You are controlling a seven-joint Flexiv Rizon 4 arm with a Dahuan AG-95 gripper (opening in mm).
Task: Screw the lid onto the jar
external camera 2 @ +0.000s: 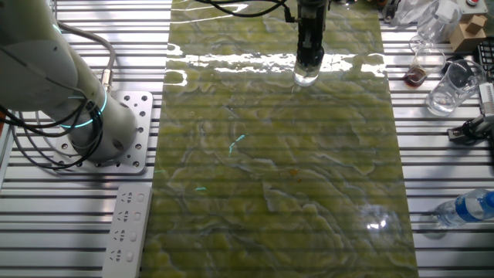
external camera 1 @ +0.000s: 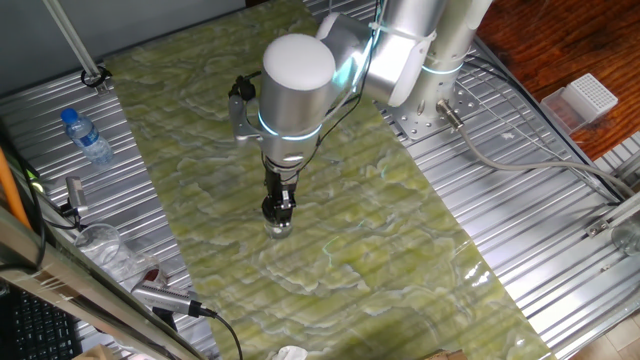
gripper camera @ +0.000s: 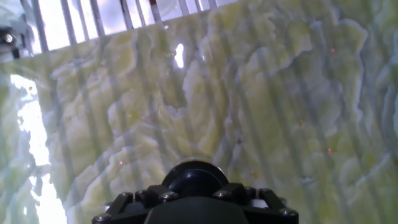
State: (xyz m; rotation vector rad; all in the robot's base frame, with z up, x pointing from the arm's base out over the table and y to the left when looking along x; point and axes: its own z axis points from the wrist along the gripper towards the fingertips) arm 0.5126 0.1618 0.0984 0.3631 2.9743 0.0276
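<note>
My gripper (external camera 1: 280, 214) points straight down over the middle of the green marbled mat (external camera 1: 400, 250). It is shut on the lid (gripper camera: 196, 177), a small round black cap that shows between the fingers in the hand view. The lid sits on top of the jar (external camera 2: 306, 75), a short clear jar hanging upright above the mat right under the fingertips. In one fixed view the jar (external camera 1: 281, 230) shows only as a small glassy patch below the gripper. In the hand view the lid hides the jar.
A clear water bottle with a blue cap (external camera 1: 88, 138) stands on the slatted metal table left of the mat. Clear glassware (external camera 2: 448, 86) and a black tool (external camera 2: 471, 130) stand beside the mat. A white box (external camera 1: 585, 98) sits far right. The arm's base (external camera 2: 116, 127) is bolted near a power strip (external camera 2: 127, 224).
</note>
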